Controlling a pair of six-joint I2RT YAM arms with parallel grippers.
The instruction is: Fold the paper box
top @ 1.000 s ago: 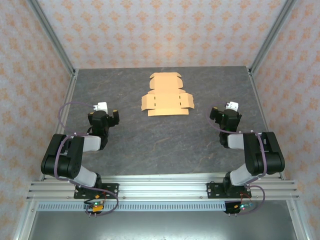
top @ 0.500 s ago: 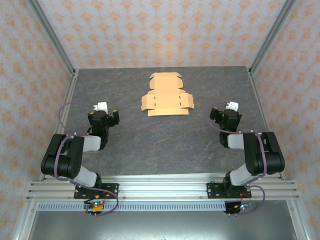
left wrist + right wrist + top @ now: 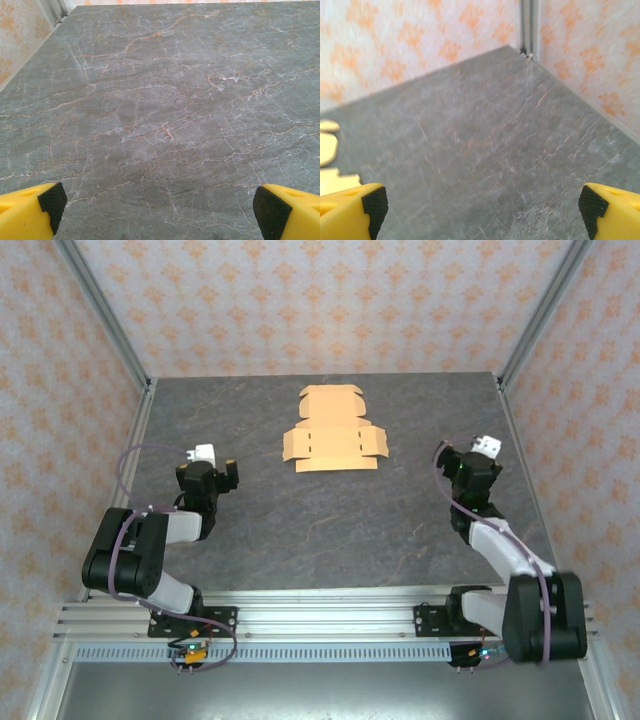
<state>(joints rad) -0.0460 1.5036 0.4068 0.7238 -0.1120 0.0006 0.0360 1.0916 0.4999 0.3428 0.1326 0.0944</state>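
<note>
The paper box (image 3: 333, 430) lies flat as a light orange-tan die-cut sheet with flaps, at the far middle of the table. Its edge peeks in at the left of the right wrist view (image 3: 327, 150). My left gripper (image 3: 210, 462) rests low at the left, well short of the sheet; its jaws are open over bare table (image 3: 157, 212). Off to the right of the sheet, my right gripper (image 3: 478, 455) is raised. It stands open with nothing between its yellow fingers (image 3: 355, 210).
The grey marble table (image 3: 330, 520) is fenced by patterned walls and metal posts (image 3: 105, 315). A far corner post (image 3: 529, 27) stands ahead of the right gripper. An aluminium rail (image 3: 320, 620) runs along the near edge.
The right arm has unfolded and swung its gripper outward to the right and slightly away. The left arm and the sheet have stayed put.
</note>
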